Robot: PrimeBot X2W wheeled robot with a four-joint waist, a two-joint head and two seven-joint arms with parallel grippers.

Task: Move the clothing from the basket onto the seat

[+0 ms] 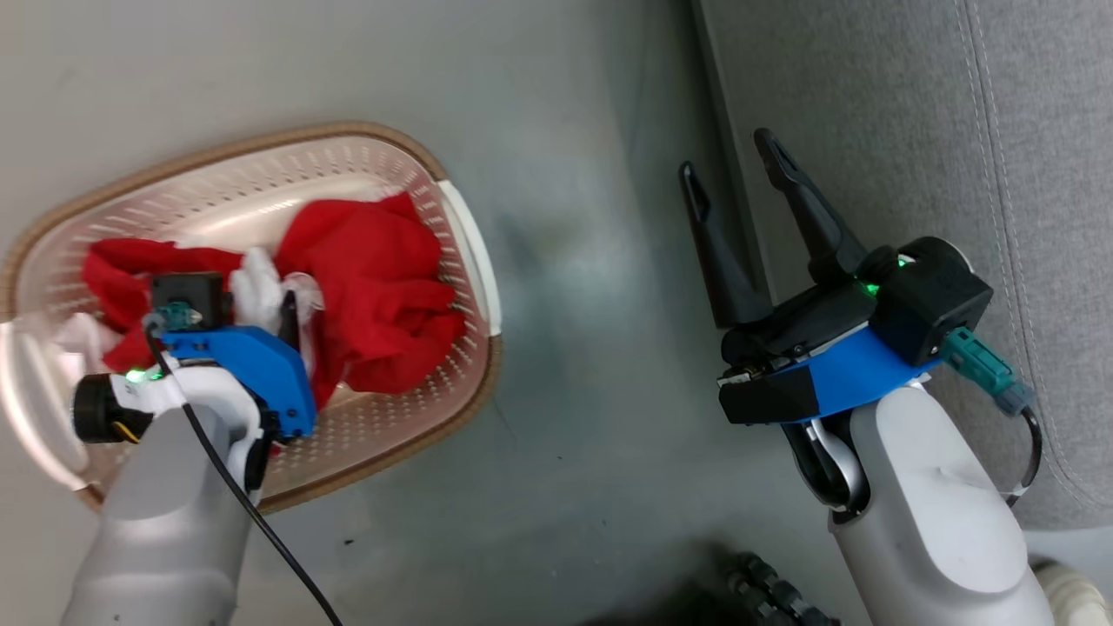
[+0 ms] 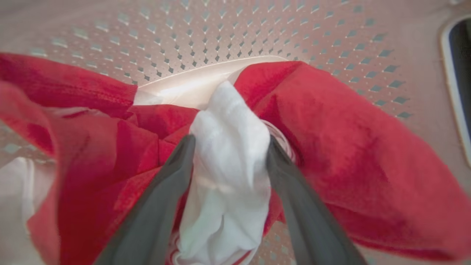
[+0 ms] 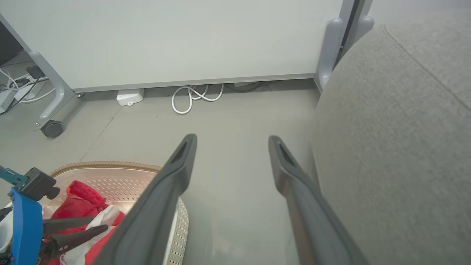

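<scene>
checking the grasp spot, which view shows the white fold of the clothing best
The left wrist view: the white fold sits large between the left hand's open fingers, red clothing either side. The head view shows the fold small beside that hand. The right wrist view gives a white scrap in the basket.

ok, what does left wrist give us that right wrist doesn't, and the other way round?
Left wrist: close-up of a white fold of the clothing standing between the open left gripper's fingers, plus the basket's perforated wall. Right wrist: the open right gripper above the floor, the seat at that view's right, a white cable by the wall. Both: the left gripper at the red-and-white clothing in the basket.
</scene>
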